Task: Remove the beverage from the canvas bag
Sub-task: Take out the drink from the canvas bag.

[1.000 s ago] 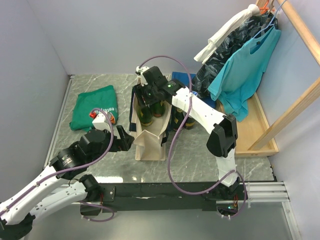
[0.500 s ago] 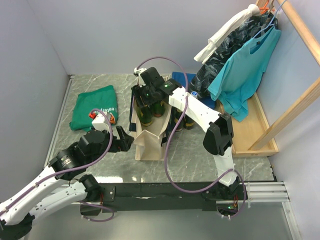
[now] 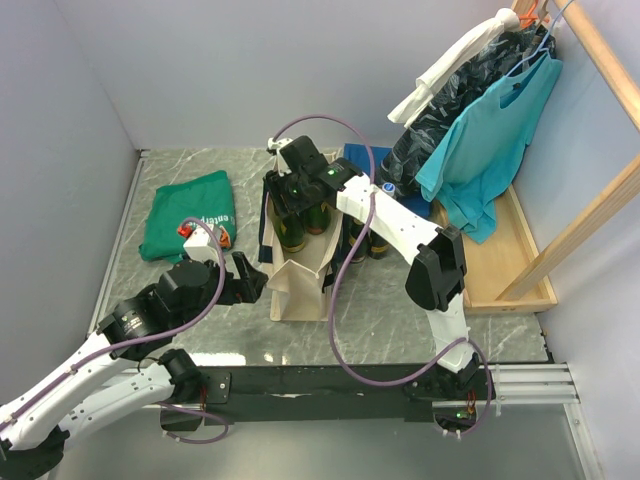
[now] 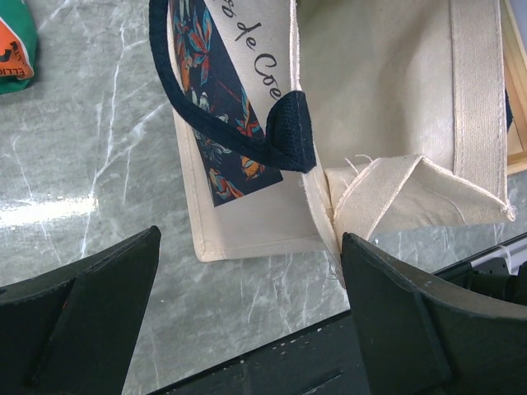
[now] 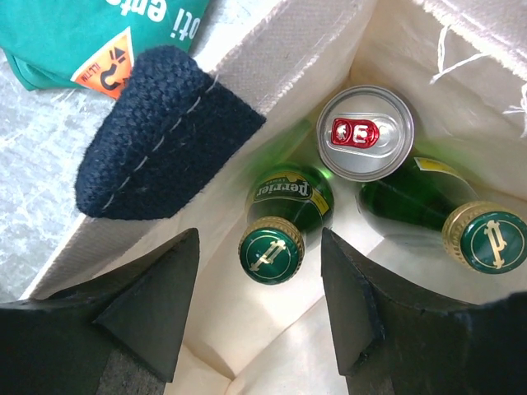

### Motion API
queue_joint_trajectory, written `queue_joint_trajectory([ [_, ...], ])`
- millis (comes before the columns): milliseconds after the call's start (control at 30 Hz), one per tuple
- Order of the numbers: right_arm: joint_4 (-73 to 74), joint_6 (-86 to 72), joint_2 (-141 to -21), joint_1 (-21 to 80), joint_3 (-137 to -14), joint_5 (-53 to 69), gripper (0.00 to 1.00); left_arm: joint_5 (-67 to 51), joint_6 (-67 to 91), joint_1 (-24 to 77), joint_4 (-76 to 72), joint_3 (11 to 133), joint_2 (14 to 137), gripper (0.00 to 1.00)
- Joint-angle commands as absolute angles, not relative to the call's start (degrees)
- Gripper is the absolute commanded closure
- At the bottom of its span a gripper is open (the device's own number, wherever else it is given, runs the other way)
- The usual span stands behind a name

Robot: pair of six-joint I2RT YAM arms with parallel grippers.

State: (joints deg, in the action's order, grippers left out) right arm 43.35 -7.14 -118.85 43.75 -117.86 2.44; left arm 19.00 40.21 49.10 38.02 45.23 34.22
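You'll see a folded green T-shirt point(image 3: 185, 222) on the left of the marble table point(image 3: 400, 310) and a blue cloth point(image 3: 358, 155) at the back. A teal shirt point(image 3: 490, 140), a white top point(image 3: 455, 60) and a dark garment point(image 3: 425, 140) hang on the wooden rack point(image 3: 520, 270) at the right.

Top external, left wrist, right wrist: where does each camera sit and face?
Top external: above and behind the bases, looking down; left arm, right arm show.
Left wrist: facing the canvas bag's outer side; own open fingers.
Right wrist: looking down into the bag at bottles and can; own fingers.
Shared: both wrist views catch the green T-shirt.
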Motion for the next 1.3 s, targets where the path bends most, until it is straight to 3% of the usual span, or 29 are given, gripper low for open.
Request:
queue_joint_trajectory([
  [0,43.24,-6.68,-119.44,44.38,-119.01,1.93,0.33,19.60,40.87,49.39,37.79,46.05,33.84,0.04],
  [800,43.60,-6.33,-121.38,44.30,-120.59,2.20,0.37,20.21,41.13,49.57,38.06,46.06,33.22,0.04],
  [1267,42.02,-6.68,-120.33,44.30,-119.62,1.50,0.47,20.39,41.22,49.66,38.14,46.14,33.40,0.04],
])
